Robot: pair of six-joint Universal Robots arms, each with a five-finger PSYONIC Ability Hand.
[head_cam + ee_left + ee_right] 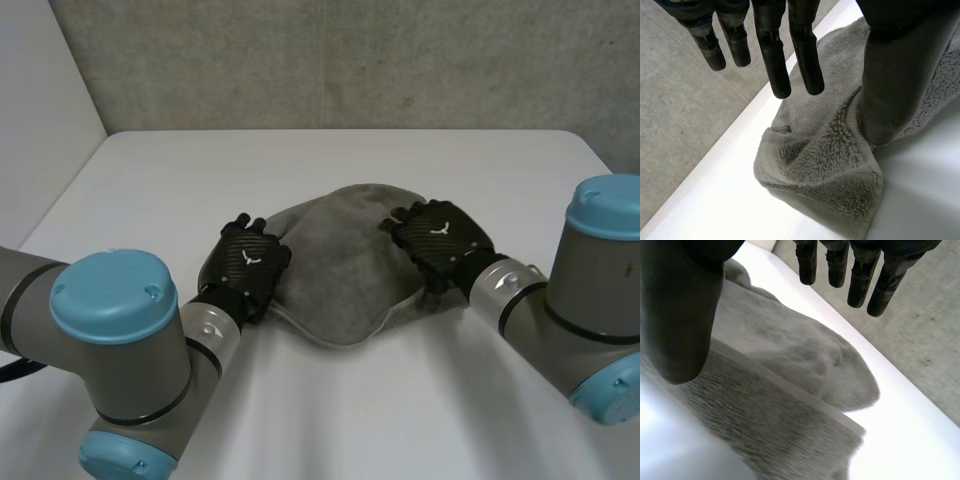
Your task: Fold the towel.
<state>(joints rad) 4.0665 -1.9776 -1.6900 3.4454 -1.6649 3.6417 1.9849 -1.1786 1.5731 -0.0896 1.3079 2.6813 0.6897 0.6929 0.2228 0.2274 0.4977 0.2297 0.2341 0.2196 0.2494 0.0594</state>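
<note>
Head view: nearest the camera, the left arm [120, 340] and right arm [590, 290] are reaching forward over the white table [340, 425], with bare tabletop lying open between them. Just beyond, the grey towel [345, 260] is lying bunched in a rounded heap at the middle of the table. The left hand [245, 265] is resting palm down on the towel's left edge, and the right hand [440, 240] is moving quickly above its right part. Left wrist view is showing the left hand spread open. Its thumb [890, 90] is touching a doubled fold near a corner of the towel, while its straight fingers [777, 60] are hanging well apart from the thumb, above the cloth. Right wrist view is showing the right hand likewise spread, with the thumb [680, 305] hovering over the towel's layered edge and the straight fingers [860, 275] staying clear of it. Beyond the towel, open tabletop is stretching to the far edge, where a grey wall [330, 60] is standing.
</note>
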